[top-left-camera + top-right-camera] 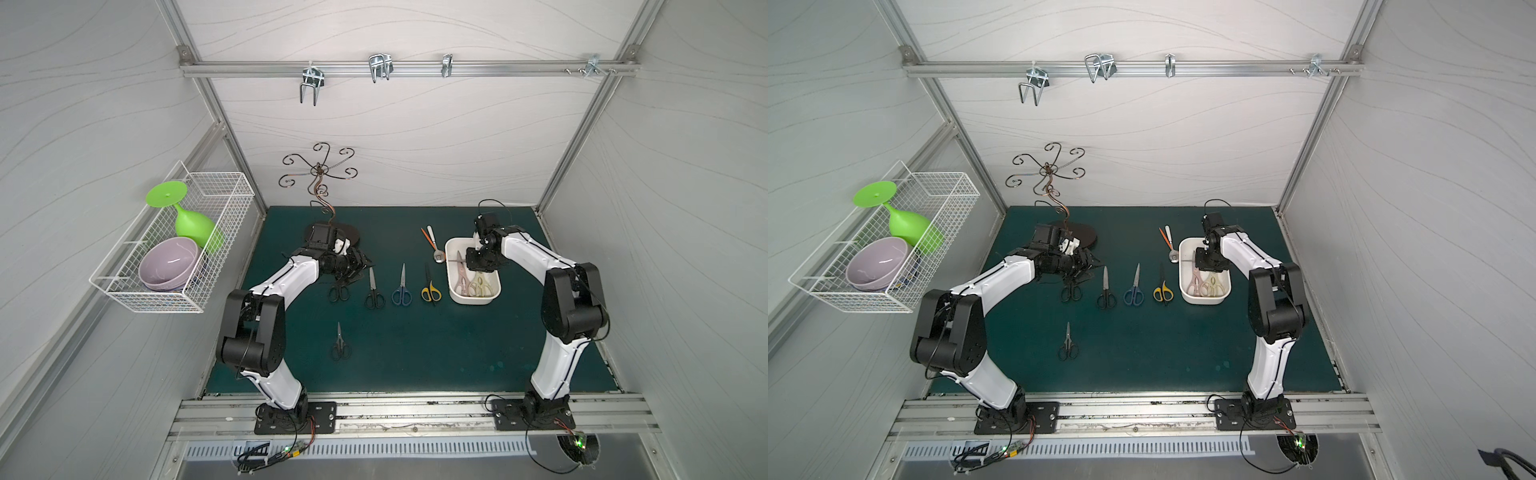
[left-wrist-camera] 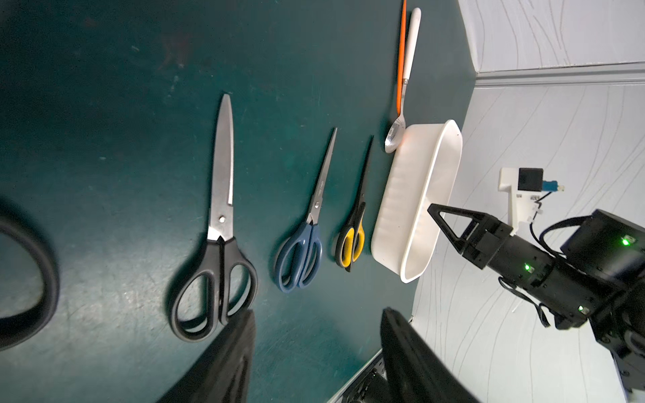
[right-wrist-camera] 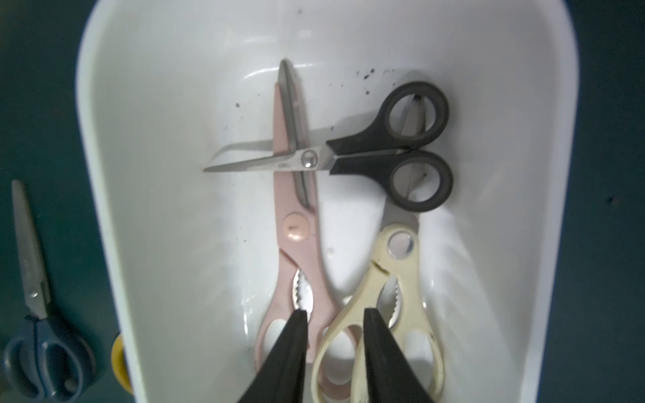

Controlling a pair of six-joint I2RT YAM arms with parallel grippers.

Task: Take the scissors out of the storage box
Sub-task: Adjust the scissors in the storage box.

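Robot lab test cell, not a home. Alu-profile frame (image 1: 205,95) w/ white panel walls (image 1: 395,137) boxes in the bench. A dark green mat (image 1: 415,353) lies under both sets of jaws. Left arm (image 1: 286,278) & right arm (image 1: 528,257) are bolted to a slotted base rail (image 1: 415,409) well behind the jaws, w/ loose cables & a lit LED board (image 1: 578,444). Hook rail (image 1: 415,67) sits high beyond the jaws. Wire basket (image 1: 226,195) of kitchen props hangs well outboard of the jaws of the left gripper (image 2: 317,326).
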